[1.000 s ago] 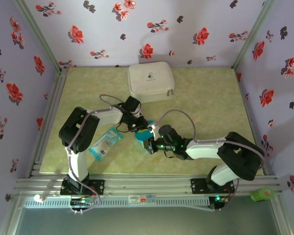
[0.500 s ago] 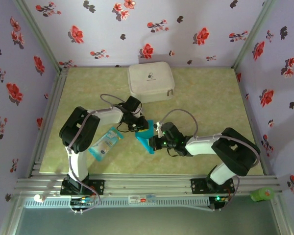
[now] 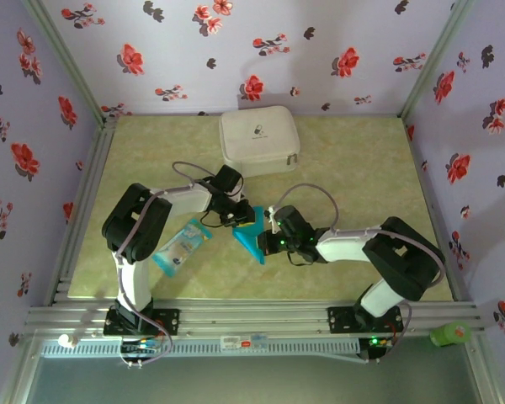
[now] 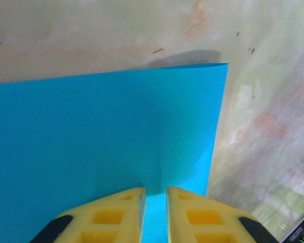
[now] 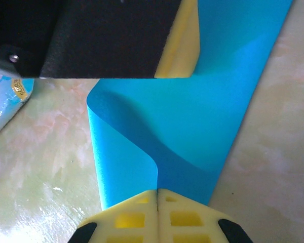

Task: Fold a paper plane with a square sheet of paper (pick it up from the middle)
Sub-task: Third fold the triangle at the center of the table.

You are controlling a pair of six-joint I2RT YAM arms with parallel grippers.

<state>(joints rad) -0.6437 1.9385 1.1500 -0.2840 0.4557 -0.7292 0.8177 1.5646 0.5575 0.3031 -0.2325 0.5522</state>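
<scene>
In the middle of the top view, on the desk (image 3: 362,168), sits the square sheet of paper (image 3: 251,238), one side curled. The right hand (image 5: 157,193) is clenched on that curl. The left hand (image 4: 155,196) has its fingers slightly apart, and I cannot tell whether it is grasping anything.

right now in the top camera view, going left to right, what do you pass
plastic packet → square sheet of paper → right arm's white forearm → green object at the front rail
</scene>
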